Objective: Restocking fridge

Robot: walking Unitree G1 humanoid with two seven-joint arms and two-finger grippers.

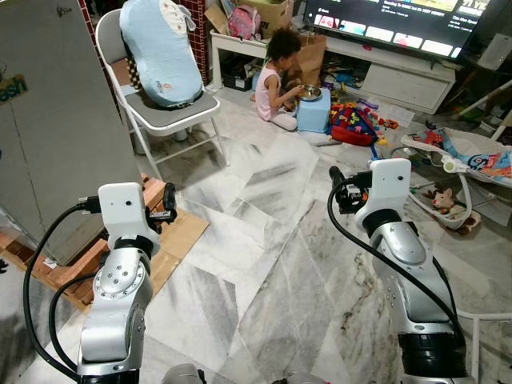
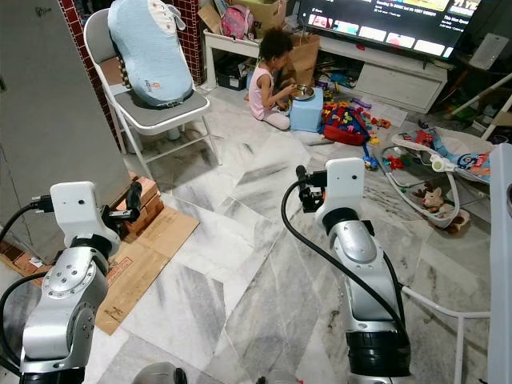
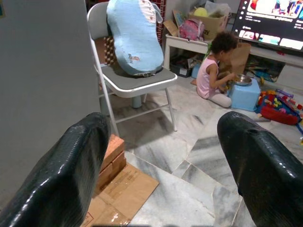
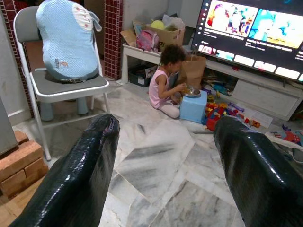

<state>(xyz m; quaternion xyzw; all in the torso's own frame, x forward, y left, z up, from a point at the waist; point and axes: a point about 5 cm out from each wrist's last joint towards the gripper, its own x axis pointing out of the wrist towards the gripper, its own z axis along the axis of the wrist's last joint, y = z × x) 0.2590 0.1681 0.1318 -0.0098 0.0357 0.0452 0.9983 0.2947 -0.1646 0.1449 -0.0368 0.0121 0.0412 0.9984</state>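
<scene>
You are standing on a grey-white marble floor (image 1: pixel 272 264) in a living room. Both arms are raised in front of you. The left gripper (image 3: pixel 161 165) has its two black fingers (image 3: pixel 66 175) spread wide and holds nothing. The right gripper (image 4: pixel 163 163) is also wide apart and holds nothing.

At your left stands the tall grey side of the fridge (image 1: pixel 48 120), resting on red bricks (image 1: pixel 156 192), and a flat piece of cardboard (image 1: pixel 180 240) lies on the floor just beside the bricks. Which goods should go in the fridge, you cannot tell from here.

Behind the fridge, a white folding chair (image 1: pixel 172 112) carries a light blue cushion (image 1: pixel 160 52) that leans against its back. Farther in the room, a small child (image 1: pixel 276 80) sits on the floor beside a light blue stool (image 1: pixel 314 112) with a metal bowl (image 1: pixel 310 92) on top. Colourful toys (image 1: pixel 356 124) are scattered near the child. A large television (image 1: pixel 400 20) is switched on above a low white cabinet (image 1: pixel 408 80). At your right lies a baby bouncer (image 1: pixel 464 164) with a soft toy (image 1: pixel 442 198) near it.
</scene>
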